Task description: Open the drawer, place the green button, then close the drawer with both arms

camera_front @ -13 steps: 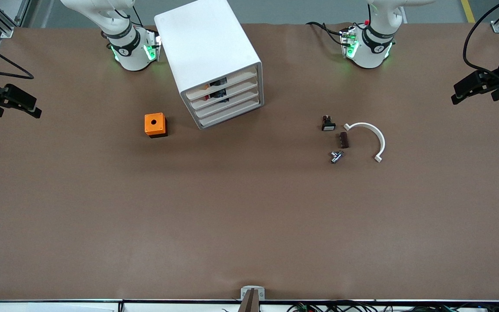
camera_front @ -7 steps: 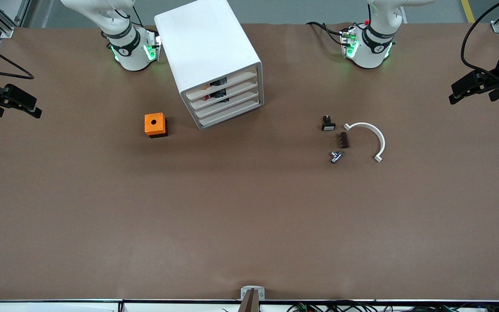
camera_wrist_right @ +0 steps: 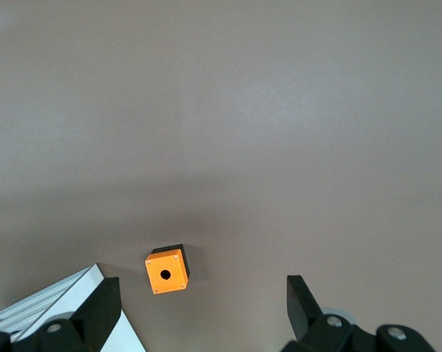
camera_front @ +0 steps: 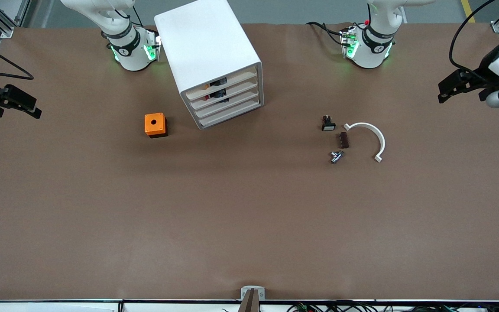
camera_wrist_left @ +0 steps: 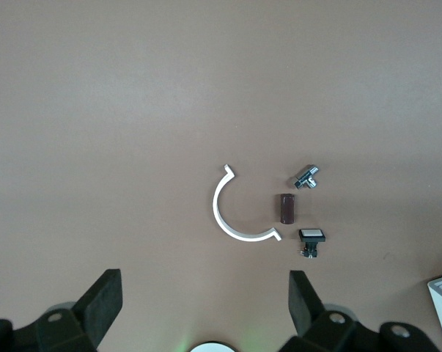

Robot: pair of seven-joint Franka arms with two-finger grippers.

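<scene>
Nothing is in hand yet. The left gripper [camera_front: 445, 88] hangs over the left arm's end of the table with its black fingers [camera_wrist_left: 103, 302] spread wide and empty. The right gripper [camera_front: 34, 108] hangs over the right arm's end, likewise spread and empty, as if both are parked clear so the work can start. The white boxy cabinet [camera_front: 206, 39] stands between the two bases, angled so its fronts face the open table. The drawer [camera_front: 230, 105], a shallow smooth plastic tray third from the top, sits flush and shut, so it has to be pulled out first. What I take for the button [camera_front: 336, 156] is a tiny glinting T-shaped piece lying loose on the matte brown table [camera_front: 249, 225], toward the left arm's end. It is shiny silver metal. Near it lie a dark brown block [camera_front: 344, 140], a white-faced black switch [camera_front: 328, 124] and a thin white plastic arc [camera_front: 373, 132]. An orange box [camera_front: 155, 124] with a round hole sits beside the cabinet.
</scene>
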